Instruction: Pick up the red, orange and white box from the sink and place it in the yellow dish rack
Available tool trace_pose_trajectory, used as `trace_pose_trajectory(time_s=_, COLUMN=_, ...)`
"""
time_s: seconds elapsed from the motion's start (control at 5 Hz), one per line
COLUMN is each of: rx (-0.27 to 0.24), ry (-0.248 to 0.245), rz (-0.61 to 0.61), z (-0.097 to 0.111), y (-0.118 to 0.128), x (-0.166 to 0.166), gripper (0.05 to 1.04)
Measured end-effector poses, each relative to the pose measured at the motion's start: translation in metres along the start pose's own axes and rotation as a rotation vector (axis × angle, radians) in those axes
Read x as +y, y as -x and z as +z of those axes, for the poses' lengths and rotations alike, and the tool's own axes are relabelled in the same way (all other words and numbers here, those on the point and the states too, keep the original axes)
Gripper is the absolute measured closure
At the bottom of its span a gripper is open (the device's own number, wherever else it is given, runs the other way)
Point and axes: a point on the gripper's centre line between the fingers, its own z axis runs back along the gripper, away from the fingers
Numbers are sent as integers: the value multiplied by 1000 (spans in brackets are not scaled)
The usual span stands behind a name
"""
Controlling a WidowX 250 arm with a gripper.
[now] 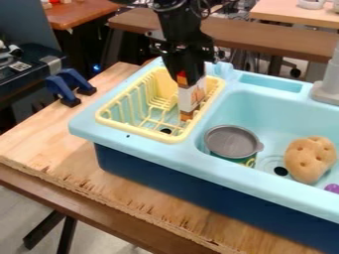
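Left: two blue-and-black clamps (69, 87) stand on the pale wooden worktop (39, 134), at 10 o'clock from the yellow plastic dish rack (114, 120). The rack sits in the left part of the light-blue toy sink (89, 124).

Centre: a narrow white, orange and brown box (192, 97) is at 3 o'clock within the rack's outline, upright with a slight lean. Whether its base bears on the rack cannot be told. The black two-finger tool (188, 83) is closed about the box's upper end, no wider than the box requires.

Handling, as judged: light, fairly stiff card, moderately smooth, liable to dent if squeezed hard. Recommended hold: across two opposite faces, above mid-height, with even pressure.

Arm pose: the black arm (175, 25) enters from 12 o'clock and hangs down, tool pointing towards 6 o'clock.

Right: the basin contains a green can with a round grey top (230, 141), then a tan, dimpled toy food piece (310, 158); a purple item (332, 188) lies at 5 o'clock from the latter.
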Motion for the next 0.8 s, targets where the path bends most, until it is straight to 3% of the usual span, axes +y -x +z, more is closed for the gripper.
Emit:
trace_pose_trajectory(time_s=0.6, rx=2, ry=19, rz=-9, z=-12, y=-22, x=-1, gripper=711)
trace_pose_trajectory(time_s=0.8, rx=13, ry=22, rz=-14, z=-12, y=-23, x=-1, gripper=669)
